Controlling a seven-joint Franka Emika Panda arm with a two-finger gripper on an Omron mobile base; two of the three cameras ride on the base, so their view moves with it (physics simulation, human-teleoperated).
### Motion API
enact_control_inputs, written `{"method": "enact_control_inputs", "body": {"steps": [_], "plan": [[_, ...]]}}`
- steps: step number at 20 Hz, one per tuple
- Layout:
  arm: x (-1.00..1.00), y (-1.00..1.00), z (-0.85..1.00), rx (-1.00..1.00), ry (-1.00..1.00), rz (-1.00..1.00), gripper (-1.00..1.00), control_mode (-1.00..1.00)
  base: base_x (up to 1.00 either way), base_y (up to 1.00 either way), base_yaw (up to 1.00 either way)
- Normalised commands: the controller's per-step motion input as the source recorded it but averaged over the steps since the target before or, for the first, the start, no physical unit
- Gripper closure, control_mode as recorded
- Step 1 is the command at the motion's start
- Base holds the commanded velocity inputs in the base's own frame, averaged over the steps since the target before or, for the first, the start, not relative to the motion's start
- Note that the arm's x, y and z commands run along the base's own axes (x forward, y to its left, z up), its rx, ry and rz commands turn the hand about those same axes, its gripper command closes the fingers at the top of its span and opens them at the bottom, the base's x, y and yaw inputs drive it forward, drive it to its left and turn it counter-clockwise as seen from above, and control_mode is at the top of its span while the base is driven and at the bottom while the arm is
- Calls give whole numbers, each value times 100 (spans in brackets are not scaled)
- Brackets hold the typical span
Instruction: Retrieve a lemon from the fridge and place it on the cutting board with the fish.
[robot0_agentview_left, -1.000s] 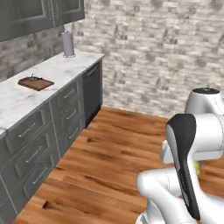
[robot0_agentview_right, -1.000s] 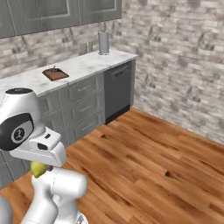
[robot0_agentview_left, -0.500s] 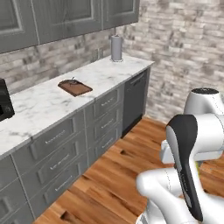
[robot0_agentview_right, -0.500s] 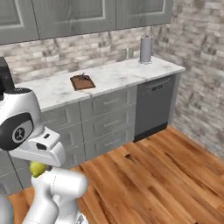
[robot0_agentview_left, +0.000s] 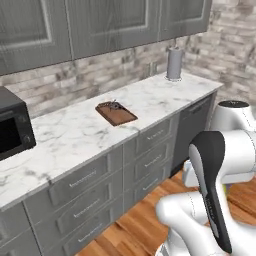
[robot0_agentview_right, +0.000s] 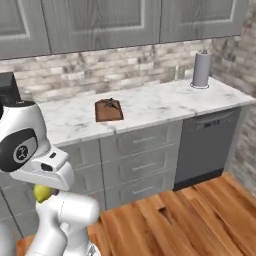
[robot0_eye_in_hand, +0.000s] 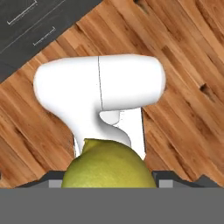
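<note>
Hand view: lemon (robot0_eye_in_hand: 108, 164) sits close against the camera at the bottom of the frame, over wood floor (robot0_eye_in_hand: 183, 65); finger tips hidden, so jaw opening cannot be told. Right base view: lemon (robot0_agentview_right: 42, 193) shows under the folded arm. Cutting board (robot0_agentview_left: 116, 113) lies on the marble counter (robot0_agentview_left: 150, 100), fish (robot0_agentview_left: 114, 105) at its far end. Paper towel roll (robot0_agentview_right: 201, 69) stands at the counter's right end.

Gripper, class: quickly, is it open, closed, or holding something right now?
Gripper: closed on the lemon, which sits right at its tips in the hand view.
</note>
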Motion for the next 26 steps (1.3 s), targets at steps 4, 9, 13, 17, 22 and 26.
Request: {"method": "enact_control_inputs", "body": {"steps": [4,9,13,17,22,26], "plan": [[0,0,0,0,0,0,100,100,100,-46,54],[0,0,0,0,0,0,100,100,100,-58,53],[0,0,0,0,0,0,100,100,93,-37,49],[0,0,0,0,0,0,100,100,80,-34,36],[0,0,0,0,0,0,100,100,37,-39,13],[0,0,0,0,0,0,100,100,0,-13,0]]}}
